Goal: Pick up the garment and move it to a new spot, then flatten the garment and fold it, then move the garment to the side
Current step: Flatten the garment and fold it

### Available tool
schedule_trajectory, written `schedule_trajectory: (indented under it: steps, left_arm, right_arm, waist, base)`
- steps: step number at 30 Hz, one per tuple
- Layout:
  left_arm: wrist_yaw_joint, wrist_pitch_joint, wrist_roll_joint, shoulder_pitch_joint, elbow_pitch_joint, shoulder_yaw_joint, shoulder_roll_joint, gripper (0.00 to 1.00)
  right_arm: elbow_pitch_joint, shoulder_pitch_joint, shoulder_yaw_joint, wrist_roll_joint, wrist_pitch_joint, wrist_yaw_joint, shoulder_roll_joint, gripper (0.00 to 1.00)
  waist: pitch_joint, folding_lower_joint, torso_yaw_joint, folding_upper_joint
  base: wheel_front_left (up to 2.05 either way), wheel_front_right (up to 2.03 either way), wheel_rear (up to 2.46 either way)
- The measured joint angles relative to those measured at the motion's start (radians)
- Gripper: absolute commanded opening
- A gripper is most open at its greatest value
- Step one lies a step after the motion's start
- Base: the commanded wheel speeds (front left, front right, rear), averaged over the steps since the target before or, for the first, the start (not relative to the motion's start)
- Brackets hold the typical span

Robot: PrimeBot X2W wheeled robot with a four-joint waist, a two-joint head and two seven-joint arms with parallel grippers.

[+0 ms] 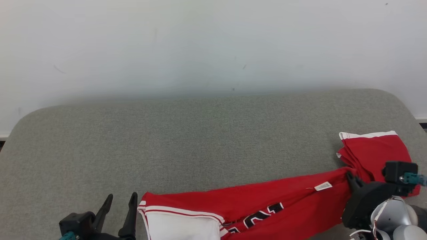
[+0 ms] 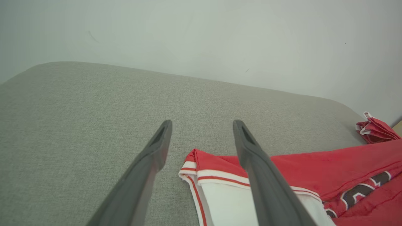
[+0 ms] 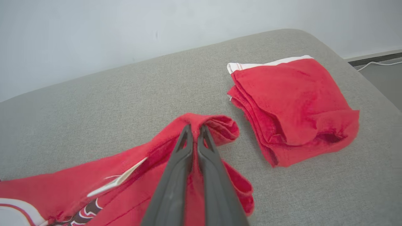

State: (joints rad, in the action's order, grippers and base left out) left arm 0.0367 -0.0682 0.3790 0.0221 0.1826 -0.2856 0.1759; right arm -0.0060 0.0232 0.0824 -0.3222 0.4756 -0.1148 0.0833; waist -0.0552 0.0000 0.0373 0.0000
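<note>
Grey fabric surface [image 1: 200, 133] against a white wall [image 1: 200, 40]. Red garment [image 1: 273, 203] is stretched along the bottom of the head view, lower centre to lower right. White-trimmed end at left, black lettering mid, white label [image 1: 323, 186] near the right end. Right gripper [image 3: 195, 128] is pinched closed on the garment's bunched right end. Left gripper [image 1: 122, 197] at lower left, fingers spread wide, empty, just beside the trimmed end. Folded red cloth [image 1: 373, 150] at right, near the pinched end with a small gap.
</note>
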Motion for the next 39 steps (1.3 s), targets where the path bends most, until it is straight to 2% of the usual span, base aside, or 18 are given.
schedule_trajectory:
  steps: [8, 12, 19, 24, 36, 39]
  left_arm:
    - [0.006, -0.002, 0.000, 0.003, -0.006, -0.007, -0.002, 1.00]
    - [0.006, -0.002, 0.000, 0.003, -0.007, -0.010, -0.003, 1.00]
    - [0.006, 0.005, 0.000, 0.004, -0.007, -0.012, -0.003, 1.00]
    - [0.005, 0.007, 0.000, 0.012, -0.006, -0.020, -0.009, 1.00]
    - [-0.002, 0.015, 0.000, 0.036, -0.001, -0.019, -0.013, 1.00]
    - [-0.002, 0.015, 0.000, 0.042, 0.004, -0.025, -0.016, 1.00]
  right_arm:
    - [-0.043, 0.000, 0.098, 0.037, 0.011, -0.009, 0.039, 0.00]
    - [-0.067, 0.006, 0.095, 0.053, 0.029, -0.009, 0.040, 0.00]
    - [-0.091, 0.037, -0.052, 0.084, 0.077, -0.006, 0.008, 0.00]
    - [-0.064, 0.058, -0.184, 0.088, 0.117, 0.018, -0.023, 0.00]
    - [0.059, 0.129, -0.381, 0.069, 0.155, 0.017, -0.031, 0.00]
    - [0.077, 0.153, -0.452, 0.019, 0.155, 0.008, -0.027, 0.00]
  waist:
    - [0.004, 0.0000, -0.019, 0.0000]
    - [0.007, 0.0000, -0.019, 0.0000]
    - [0.013, 0.0000, -0.013, 0.0000]
    - [0.019, 0.0000, -0.007, 0.0000]
    - [0.031, 0.0000, 0.026, 0.0000]
    - [0.032, 0.0000, 0.032, 0.0000]
  base:
    - [0.00, 0.00, 0.00]
    - [0.00, 0.00, 0.00]
    - [0.00, 0.00, 0.00]
    - [0.00, 0.00, 0.00]
    - [0.00, 0.00, 0.00]
    - [0.00, 0.00, 0.00]
